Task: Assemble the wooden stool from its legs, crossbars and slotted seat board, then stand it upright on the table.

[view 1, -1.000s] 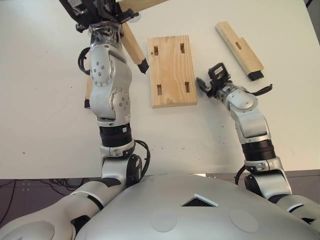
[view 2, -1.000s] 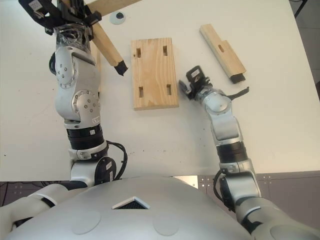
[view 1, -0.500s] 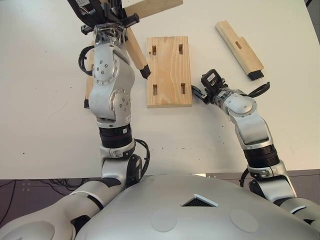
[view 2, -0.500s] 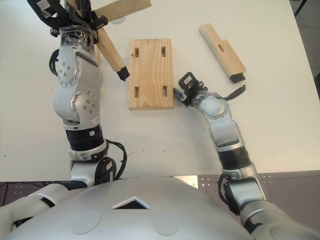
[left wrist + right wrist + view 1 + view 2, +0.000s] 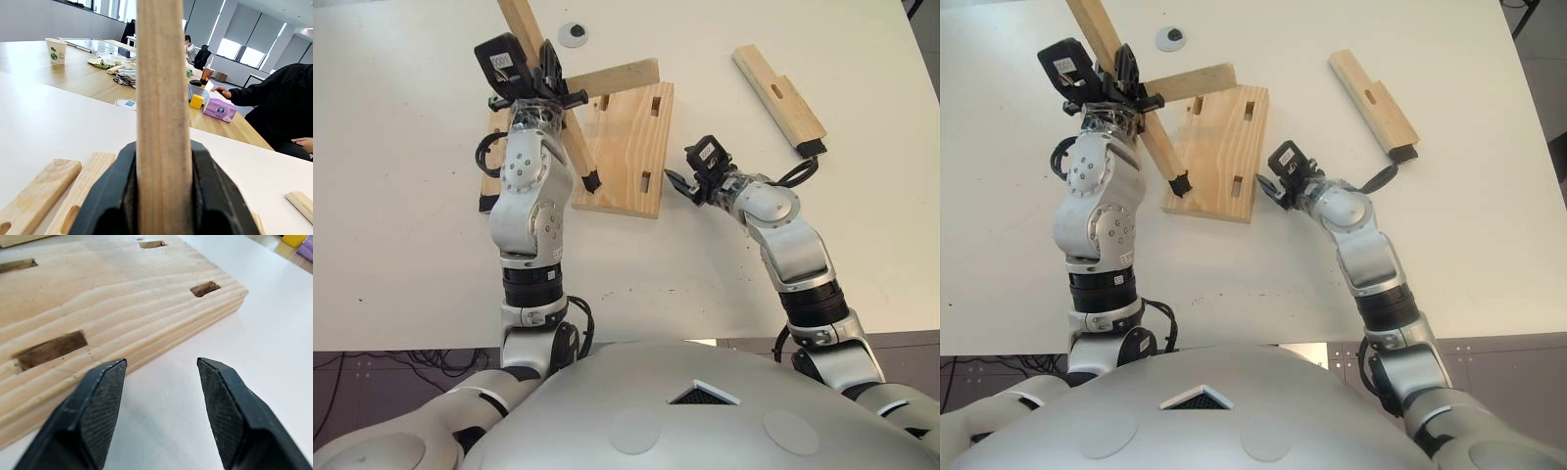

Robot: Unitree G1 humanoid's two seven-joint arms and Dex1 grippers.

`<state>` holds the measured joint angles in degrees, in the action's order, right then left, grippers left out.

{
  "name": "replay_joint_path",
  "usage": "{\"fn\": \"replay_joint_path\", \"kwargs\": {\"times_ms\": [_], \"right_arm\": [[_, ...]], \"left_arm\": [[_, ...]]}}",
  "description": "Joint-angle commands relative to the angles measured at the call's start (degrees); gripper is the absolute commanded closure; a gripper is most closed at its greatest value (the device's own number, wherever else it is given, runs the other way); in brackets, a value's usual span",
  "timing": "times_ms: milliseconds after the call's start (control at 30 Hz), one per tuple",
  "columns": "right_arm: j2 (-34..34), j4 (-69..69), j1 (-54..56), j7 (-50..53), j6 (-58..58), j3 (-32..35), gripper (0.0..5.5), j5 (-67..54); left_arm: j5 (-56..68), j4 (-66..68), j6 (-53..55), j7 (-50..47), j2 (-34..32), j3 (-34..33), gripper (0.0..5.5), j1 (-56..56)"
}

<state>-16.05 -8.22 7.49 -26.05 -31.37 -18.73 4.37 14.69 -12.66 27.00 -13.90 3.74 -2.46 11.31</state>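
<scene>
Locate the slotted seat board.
Head view: the seat board lies mid-table, beneath the leg held by the left gripper, with the right gripper open at its right edge.

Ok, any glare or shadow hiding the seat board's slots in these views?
Left eye view: even light, no glare; held leg covers one seat board slot. Right wrist view: slots dark, plainly seen. Left wrist view: leg blocks the centre.

The seat board (image 5: 626,147) is bare grainy wood (matt), the table (image 5: 391,245) smooth.
</scene>
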Motion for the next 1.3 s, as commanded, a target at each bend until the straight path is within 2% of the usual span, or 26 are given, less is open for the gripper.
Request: {"fn": "replay_joint_path", "kwargs": {"times_ms": [33, 367, 733, 900, 1067, 1200, 1300], "right_arm": [[1.12, 0.22, 0.68, 0.5, 0.02, -0.1, 2.84, -0.29], [0.61, 1.48, 1.22, 0.06, 0.96, -0.13, 2.84, -0.3], [0.52, 2.9, 1.51, -0.13, 2.23, -0.17, 2.84, -0.19], [0.32, 3.32, 1.52, -0.46, 2.81, -0.32, 2.84, -0.18], [-0.37, 3.72, 1.38, -1.14, 3.83, -0.21, 2.84, -0.27], [-1.51, 4.44, 1.06, -2.21, 5.21, 0.2, 2.84, -0.06], [-2.12, 4.61, 0.89, -2.79, 5.68, 0.39, 2.84, -0.01]], "left_arm": [[-1.25, 2.86, 1.53, 1.42, -0.24, 0.07, 4.49, -3.82], [-1.99, 7.96, -9.81, 5.04, -0.18, -0.66, 4.49, -1.41], [-4.93, 12.36, -17.39, 7.65, -2.35, -0.07, 4.49, -1.96], [-7.82, 17.22, -24.61, 9.67, -2.97, 1.03, 4.49, -5.58], [-11.2, 18.53, -36.46, 12.81, -3.75, 3.33, 4.49, -11.61], [-17.23, 20.59, -45.72, 12.05, -5.3, 4.86, 4.49, -18.3], [-18.22, 22.74, -48.28, 10.9, -5.3, 4.09, 4.49, -20.22]]}}
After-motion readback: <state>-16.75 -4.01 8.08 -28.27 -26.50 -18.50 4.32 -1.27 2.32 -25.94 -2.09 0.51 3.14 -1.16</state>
